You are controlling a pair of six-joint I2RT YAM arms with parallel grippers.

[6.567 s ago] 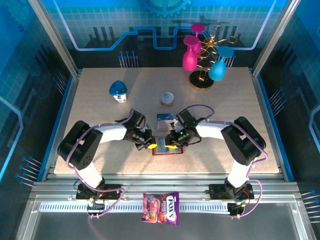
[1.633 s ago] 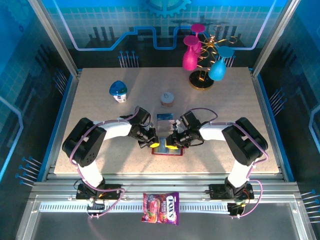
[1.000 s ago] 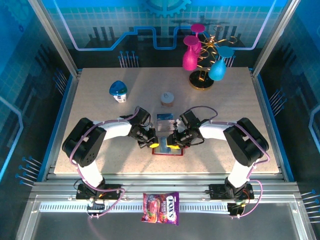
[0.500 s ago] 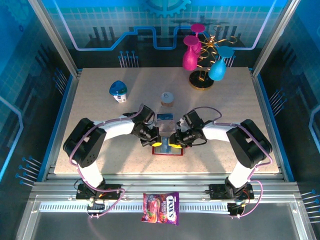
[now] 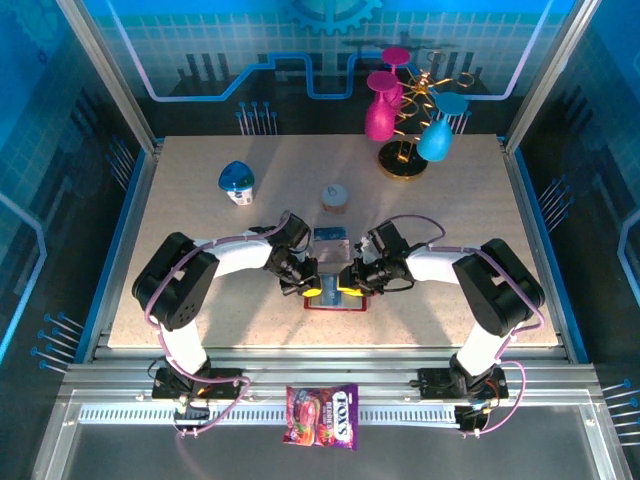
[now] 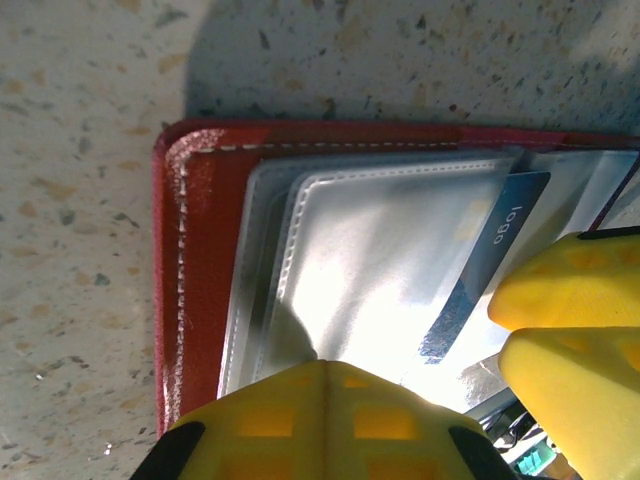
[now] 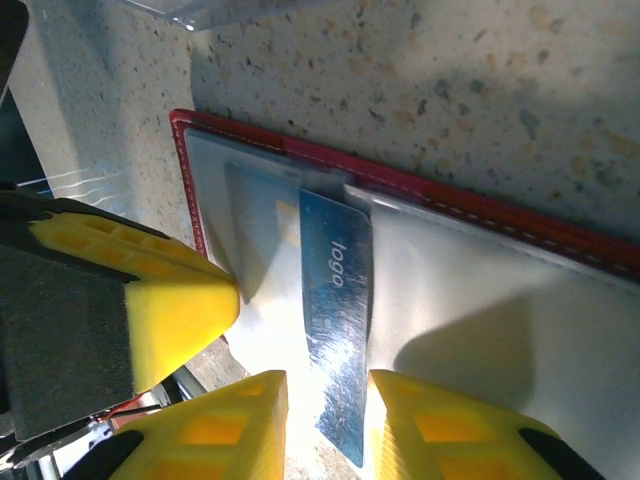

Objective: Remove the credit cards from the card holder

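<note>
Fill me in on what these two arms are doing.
They are working on the red card holder, which lies open on the table near its front edge. The left gripper is shut and presses down on the holder's clear pockets. The right gripper has its fingers on either side of a blue card that sticks partway out of a pocket; whether they clamp it is unclear. The card is not yet free.
</note>
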